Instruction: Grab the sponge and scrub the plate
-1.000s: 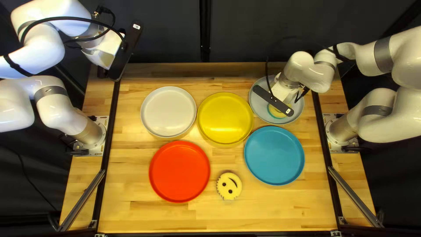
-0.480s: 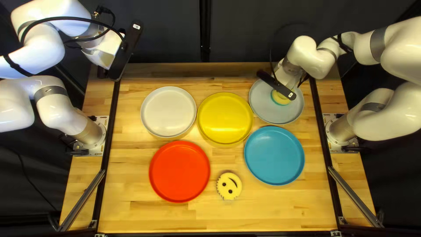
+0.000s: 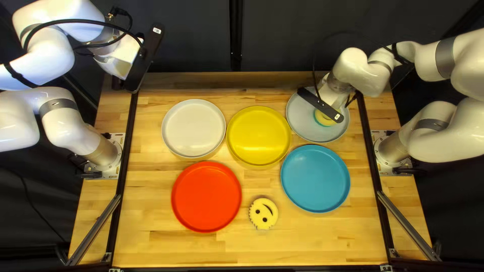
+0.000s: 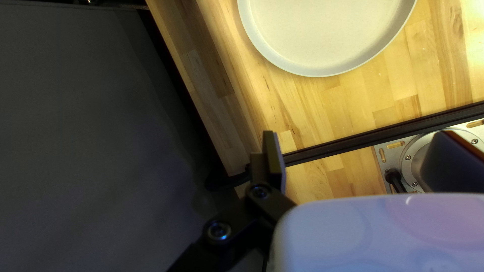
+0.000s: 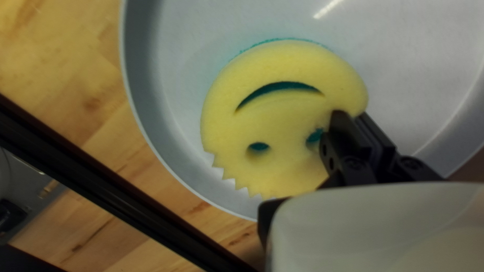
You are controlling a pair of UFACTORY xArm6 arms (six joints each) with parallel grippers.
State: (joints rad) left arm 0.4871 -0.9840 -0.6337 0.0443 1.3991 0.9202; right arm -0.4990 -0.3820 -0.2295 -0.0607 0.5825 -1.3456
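Pinching yellow smiley sponge point(image 5: 285, 118) near 1 edge, by look of it: right gripper point(image 5: 352, 116) closed on it, sponge in grey plate point(image 5: 418, 60). Left gripper point(image 3: 143, 60) spread open, off work. Risk: off-centre grip lets sponge twist loose; hard sideways stroke could drag plate.

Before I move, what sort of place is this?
Probably a robotics lab or test station: one white jointed arm stands at the left edge and another at the right of a light wooden table, with a dark curtain behind.
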